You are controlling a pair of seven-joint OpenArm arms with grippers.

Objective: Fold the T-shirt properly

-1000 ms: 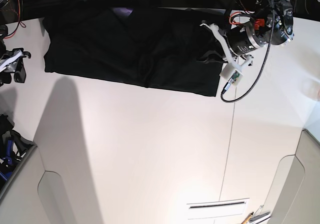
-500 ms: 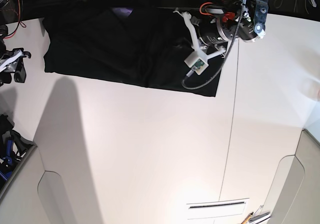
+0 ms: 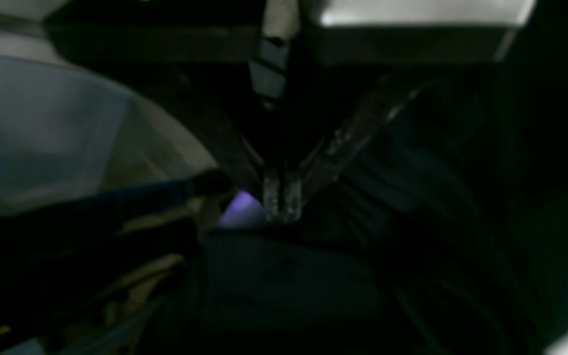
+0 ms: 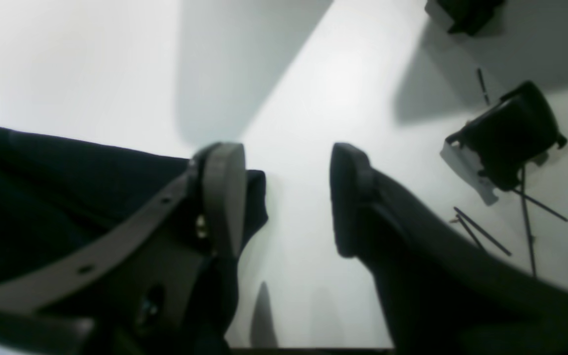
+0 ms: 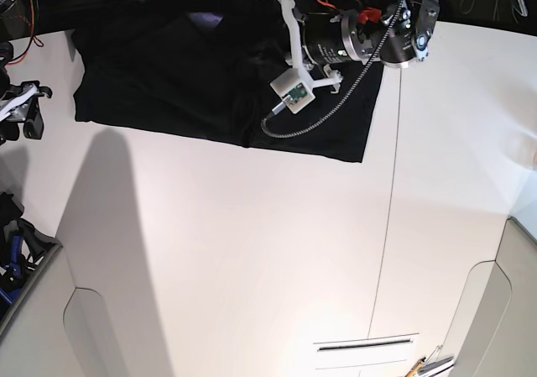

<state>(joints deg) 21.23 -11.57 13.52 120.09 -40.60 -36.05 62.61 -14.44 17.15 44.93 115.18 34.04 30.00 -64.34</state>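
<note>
**Handling the T-shirt: grip points and obstructions**

You are working with the T-shirt (image 5: 210, 83), which is lying in a wide dark band across the far part of the desk (image 5: 277, 251), its far edge running into shadow. Judge it as light, limp and prone to bunching; it is already wrinkling near the middle. You are best taking it at a hem, corner or sleeve edge, pinching a single layer cleanly and lifting slowly so the slack is not dragging.

The left hand (image 3: 279, 202) is reaching over the cloth with its fingers pressed fully together well above the fabric. A small purple patch is showing just beside the tips, but the wrist view is too dark to tell whether cloth is pinched.

The right hand (image 4: 284, 197) is standing partly open and empty, beside the shirt's end, one finger (image 4: 222, 197) overlapping a cloth corner.

Around you, the left arm's cable (image 5: 310, 117) is trailing over the shirt and could snag a fold. Dark equipment (image 4: 508, 143) is sitting apart from the shirt.
</note>
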